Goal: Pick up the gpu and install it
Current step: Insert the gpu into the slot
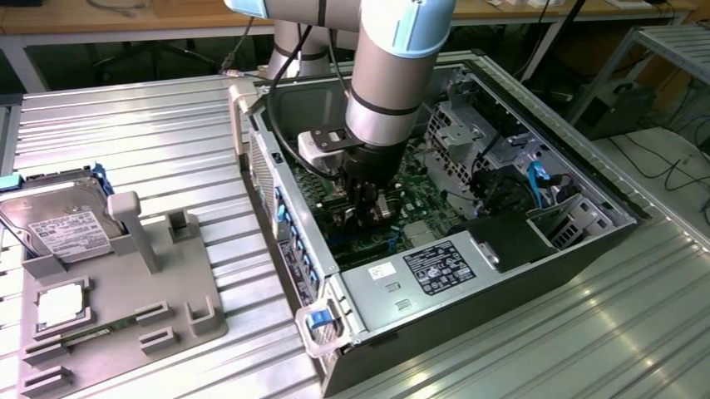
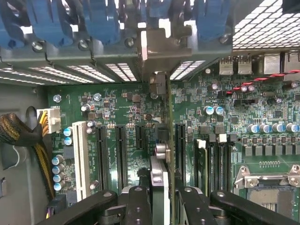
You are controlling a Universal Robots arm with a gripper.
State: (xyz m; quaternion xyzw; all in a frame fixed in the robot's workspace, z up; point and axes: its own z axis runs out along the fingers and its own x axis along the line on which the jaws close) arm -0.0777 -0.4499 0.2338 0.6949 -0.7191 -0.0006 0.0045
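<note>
At the exterior view's centre, inside the computer case (image 1: 500,332), the gripper (image 2: 162,193) pinches the gpu (image 2: 167,117) edge-on over the motherboard (image 2: 117,101).

The gpu (image 2: 167,131) upright over the motherboard (image 2: 122,108) inside the case (image 1: 510,332); tray (image 1: 178,274) on the table (image 1: 145,133) beside it.

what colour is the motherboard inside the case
The motherboard is green, clearest in the wrist view.

We log green motherboard (image 2: 126,117), black slots (image 2: 121,154), one white slot (image 2: 80,157). We see gpu (image 2: 167,122) dark green, silver bracket (image 2: 151,47). Blue latches (image 2: 47,21). Braided yellow-black cable (image 2: 18,133). We note grey tray (image 1: 166,283), silver ribbed table (image 1: 145,125), silver drive (image 1: 36,206), white label (image 1: 69,229), grey arm (image 1: 383,108), pale-blue caps (image 1: 427,29).
</note>
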